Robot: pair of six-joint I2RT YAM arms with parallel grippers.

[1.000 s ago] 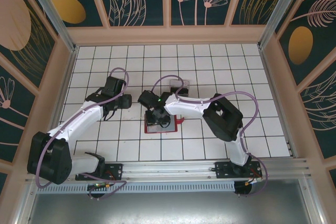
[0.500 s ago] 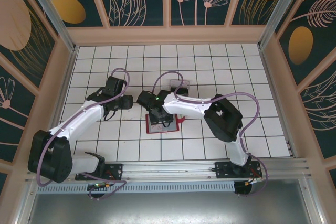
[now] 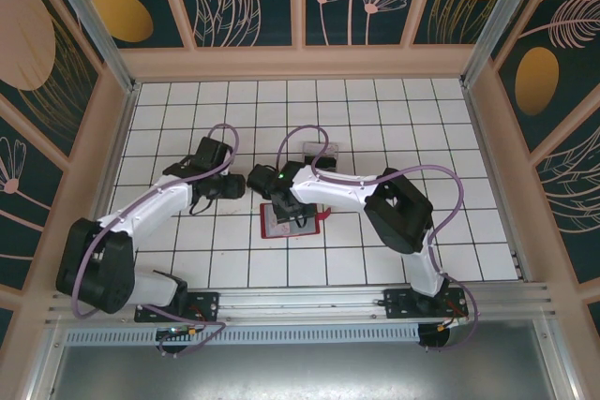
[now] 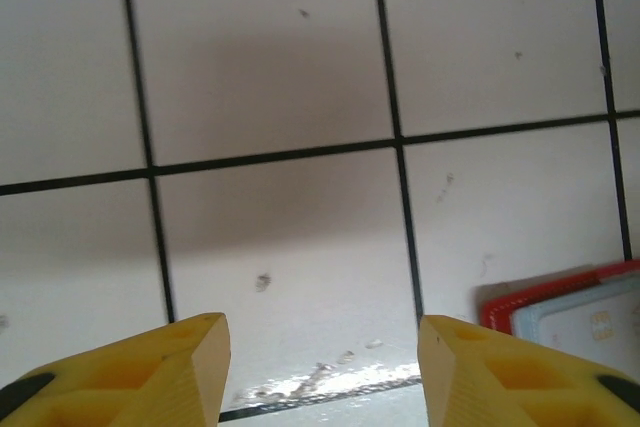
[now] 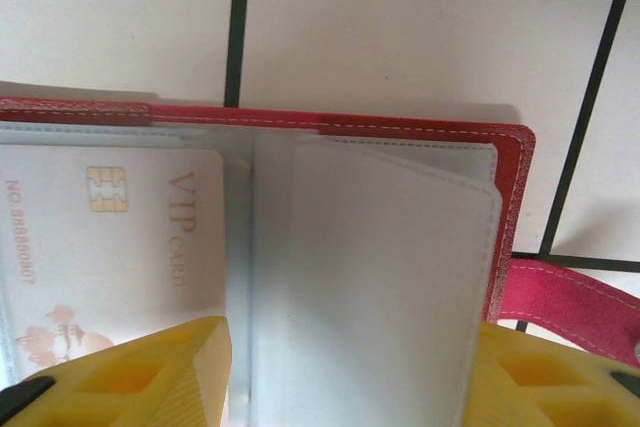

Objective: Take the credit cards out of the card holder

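Note:
The red card holder (image 3: 291,223) lies open on the tiled floor, its little snap tab (image 5: 570,297) sticking out to the right. A pale credit card (image 5: 110,247) marked "VIP CARD" sits in its left sleeve. Empty-looking grey sleeves (image 5: 370,277) cover the right half. My right gripper (image 5: 350,372) hovers open just above these sleeves, one yellow finger on each side, holding nothing. My left gripper (image 4: 322,357) is open over bare tile a little left of the holder. The holder's red corner (image 4: 545,292) and the card (image 4: 600,322) show at its lower right.
A small clear box (image 3: 319,153) stands one tile behind the holder, beside the right arm's cable. Wooden walls (image 3: 120,128) close the tiled floor on three sides. Both arms reach in from the near rail (image 3: 300,302).
My left gripper has moved right, closer to the holder. My right gripper has widened its jaws and pulled back slightly, uncovering more of the open holder.

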